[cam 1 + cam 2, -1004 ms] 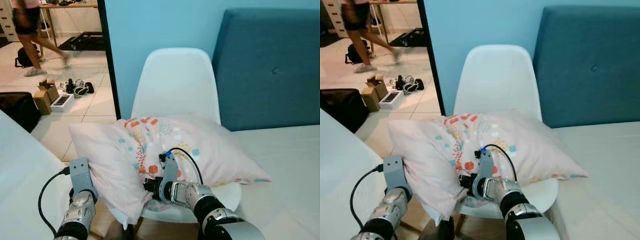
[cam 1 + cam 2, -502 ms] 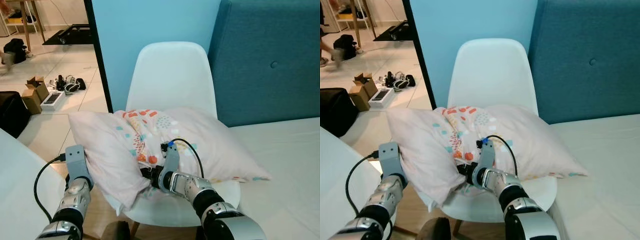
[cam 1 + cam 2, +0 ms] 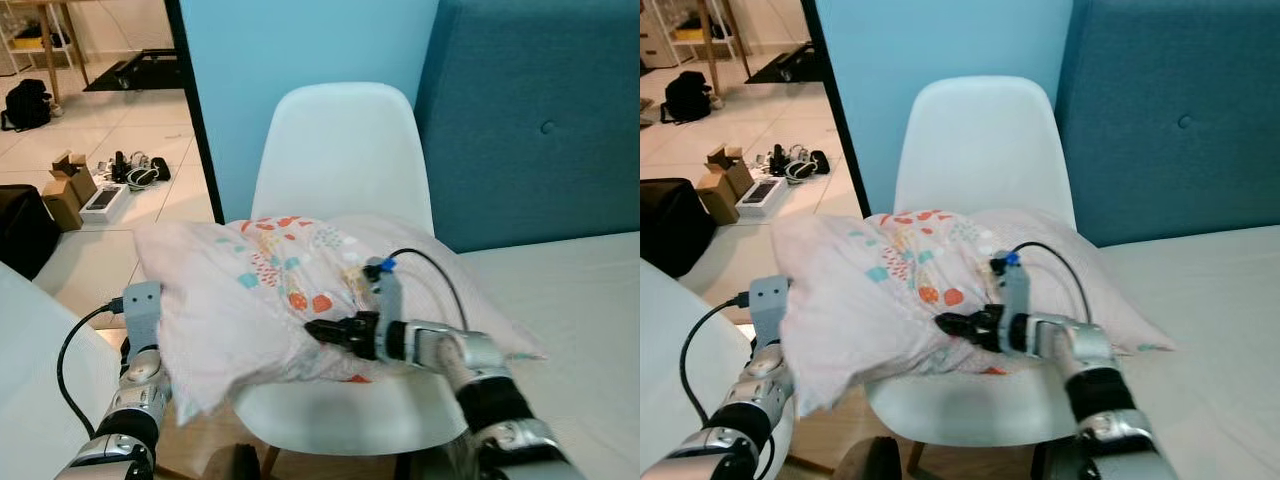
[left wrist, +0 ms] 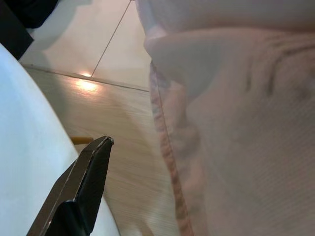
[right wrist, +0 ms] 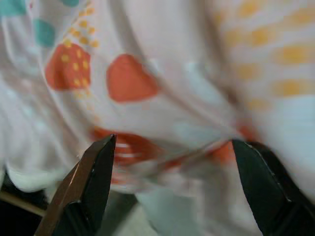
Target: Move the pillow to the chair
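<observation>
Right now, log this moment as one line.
pillow on white chair, corner overhanging | right gripper open at pillow | left gripper beside overhanging corner

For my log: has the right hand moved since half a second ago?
Yes. The right hand drew rightward, away from the pillow's fold, toward the chair seat's bed side.

No readable text, label, brand, number or sign anywhere; only a printed pattern of dots and patches on the pillow (image 3: 300,290), centre of frame; no lettering.
</observation>
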{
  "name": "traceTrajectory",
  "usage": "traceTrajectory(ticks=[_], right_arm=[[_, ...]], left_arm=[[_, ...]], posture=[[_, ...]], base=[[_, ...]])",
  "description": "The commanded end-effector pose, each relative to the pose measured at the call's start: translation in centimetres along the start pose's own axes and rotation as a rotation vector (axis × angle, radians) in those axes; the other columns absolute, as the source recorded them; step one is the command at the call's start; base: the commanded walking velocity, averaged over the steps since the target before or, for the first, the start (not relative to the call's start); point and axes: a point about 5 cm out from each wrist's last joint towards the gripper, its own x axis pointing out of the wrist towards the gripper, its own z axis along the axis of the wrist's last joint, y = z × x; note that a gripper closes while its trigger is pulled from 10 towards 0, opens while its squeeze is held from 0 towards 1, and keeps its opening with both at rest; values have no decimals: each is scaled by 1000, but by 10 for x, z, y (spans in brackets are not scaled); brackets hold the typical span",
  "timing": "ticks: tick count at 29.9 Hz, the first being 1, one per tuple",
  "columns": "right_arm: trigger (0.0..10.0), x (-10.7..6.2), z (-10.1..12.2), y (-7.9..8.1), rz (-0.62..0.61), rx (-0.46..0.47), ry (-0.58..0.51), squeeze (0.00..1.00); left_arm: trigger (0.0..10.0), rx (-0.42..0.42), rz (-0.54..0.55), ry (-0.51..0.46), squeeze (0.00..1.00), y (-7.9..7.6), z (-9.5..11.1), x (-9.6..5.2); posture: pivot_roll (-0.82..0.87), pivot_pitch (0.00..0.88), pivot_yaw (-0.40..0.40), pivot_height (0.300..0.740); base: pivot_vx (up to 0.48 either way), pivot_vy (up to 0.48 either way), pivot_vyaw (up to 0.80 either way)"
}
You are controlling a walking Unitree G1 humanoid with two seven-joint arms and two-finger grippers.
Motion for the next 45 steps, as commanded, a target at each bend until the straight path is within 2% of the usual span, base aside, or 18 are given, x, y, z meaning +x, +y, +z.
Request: traceTrajectory(ticks=[1, 3, 4, 5, 7, 10, 13, 17, 20, 22, 23, 25, 28, 35, 37, 41, 43, 45], right_arm=[[10000, -6, 5, 0, -7, -50, -9, 1000], [10000, -16, 12, -2, -5, -84, -38, 1000], [10000, -24, 23, 1, 20, -122, -116, 573], [10000, -30, 34, 3, 32, -153, -204, 0], [10000, -37, 59, 9, 73, -87, -416, 0], [10000, -40, 69, 11, 95, -54, -513, 0], [10000, -36, 78, 13, 145, 83, -690, 0], [10000, -23, 79, 16, 147, 144, -726, 0], [10000, -19, 79, 17, 141, 156, -727, 0], [10000, -13, 80, 21, 147, 159, -727, 0], [10000, -13, 80, 21, 147, 159, -727, 0], [10000, -8, 80, 23, 144, 150, -716, 0], [10000, -5, 81, 23, 131, 155, -719, 0], [10000, -3, 84, 21, 111, 170, -744, 0], [10000, 1, 83, 21, 100, 170, -738, 0], [10000, 4, 83, 22, 97, 172, -736, 0], [10000, 7, 83, 23, 87, 163, -723, 0], [10000, 12, 81, 22, 68, 149, -695, 0]], left_arm=[[10000, 21, 2, -4, 0, 4, 0, 0], [10000, 10, -18, -1, 0, 2, -1, 0], [10000, 12, -72, -12, 0, -2, -1, -1], [10000, 36, -116, -27, 0, -6, 0, -2], [10000, 117, -112, -67, 0, 3, 7, -2], [10000, 162, -83, -88, 0, 12, 13, -3], [10000, 327, 22, -167, 0, 41, 46, -9], [10000, 404, -30, -182, 0, 40, 65, -20], [10000, 427, -77, -165, 0, 37, 66, -24], [10000, 526, -229, -80, 0, 30, 61, -36], [10000, 526, -229, -80, 0, 30, 61, -36], [10000, 634, -370, 18, 0, 29, 52, -53], [10000, 680, -429, 54, 0, 31, 52, -65], [10000, 734, -402, 13, 0, 42, 84, -82], [10000, 817, -342, -1, 0, 52, 106, -89], [10000, 906, -275, -14, 0, 61, 123, -95], [10000, 946, -272, 0, 0, 62, 131, -100], [10000, 985, -328, 97, 0, 62, 119, -105]], posture=[[65, 0, 38, 550], [66, 0, 40, 550], [65, 0, 46, 550], [65, 0, 46, 550], [67, 0, 52, 550], [72, 0, 50, 550], [109, 0, 43, 560], [130, 0, 39, 575], [129, 0, 40, 580], [136, 0, 34, 590], [136, 0, 34, 590], [144, 0, 34, 599], [145, 0, 31, 609], [146, 0, 26, 634], [153, 0, 21, 644], [152, 0, 22, 654], [153, 0, 21, 663], [153, 0, 22, 673]], base=[[0, 0, 0], [0, 0, 0], [0, 0, 0], [0, 0, 0], [0, 0, 0], [0, 0, 0], [0, 0, 0], [0, 0, 0], [0, 0, 0], [0, 0, 0], [0, 0, 0], [0, 0, 0], [0, 0, 0], [0, 0, 0], [0, 0, 0], [0, 0, 0], [0, 0, 0], [0, 0, 0]])
